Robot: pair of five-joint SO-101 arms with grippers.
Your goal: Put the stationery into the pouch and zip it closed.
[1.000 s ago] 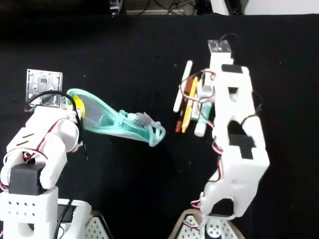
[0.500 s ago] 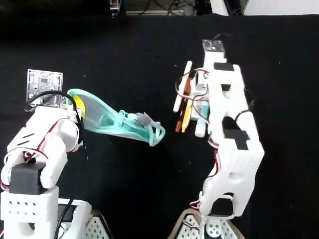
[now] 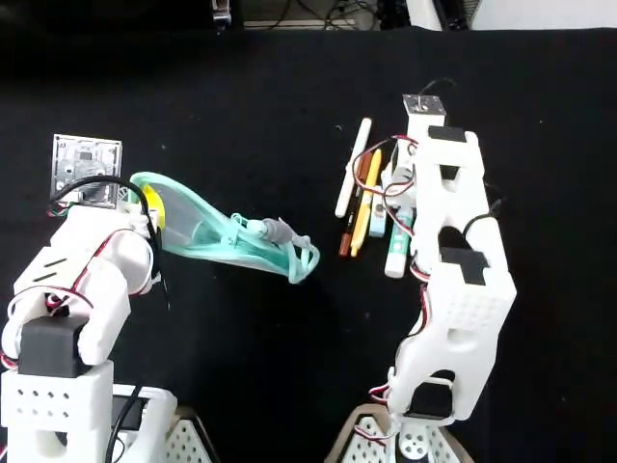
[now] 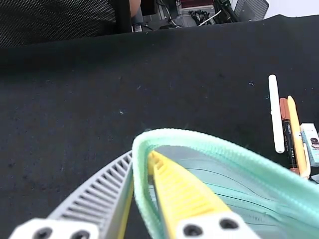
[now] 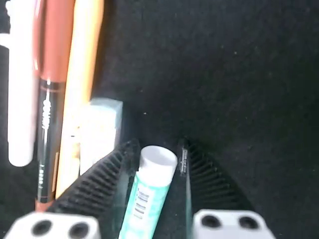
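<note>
Currently the pick-up step is running. The right tool is standing partly open astride the tube, a smooth, white-capped teal cylinder lying on the matt black worktop. A block eraser and slim round pens are lying just beside that tool. The left tool is clamping the rim of the soft mint pouch, propping its mouth open. Closing next is probably calling for a centred grip, since the tube may roll.

print on brown pen, on teal tube, none legible
</note>
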